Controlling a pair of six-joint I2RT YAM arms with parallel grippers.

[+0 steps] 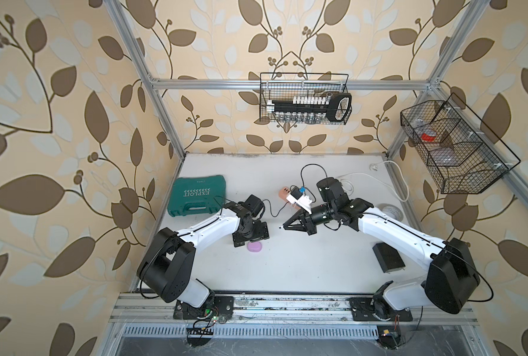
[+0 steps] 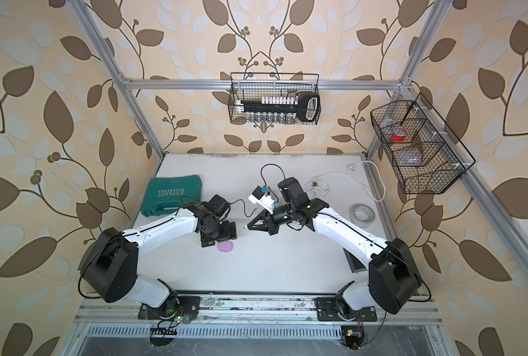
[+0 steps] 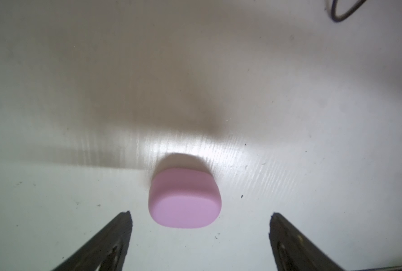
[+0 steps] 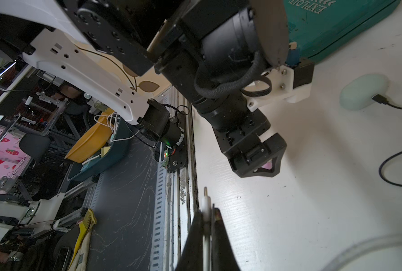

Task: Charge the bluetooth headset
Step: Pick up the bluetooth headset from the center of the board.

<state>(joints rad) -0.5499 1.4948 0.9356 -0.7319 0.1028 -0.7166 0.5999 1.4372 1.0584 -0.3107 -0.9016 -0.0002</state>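
Note:
The bluetooth headset is a closed pink rounded case [image 1: 254, 247] [image 2: 226, 247] lying on the white table. In the left wrist view the pink case [image 3: 184, 201] sits just beyond my left gripper [image 3: 201, 215], which hangs over it, open and empty, one finger on each side. My right gripper [image 1: 284, 227] [image 2: 247, 227] hovers to the right of the case, pointing toward the left arm. The right gripper [image 4: 207, 211] is shut on a thin white charging plug [image 4: 205, 199] whose metal tip sticks out past the fingertips.
A green tool case [image 1: 196, 195] lies at the left rear. A peach power socket with a black cable [image 1: 270, 209] sits mid-table. A tape roll [image 1: 390, 211] and a black box [image 1: 389, 257] lie right. Wire baskets [image 1: 304, 98] hang behind.

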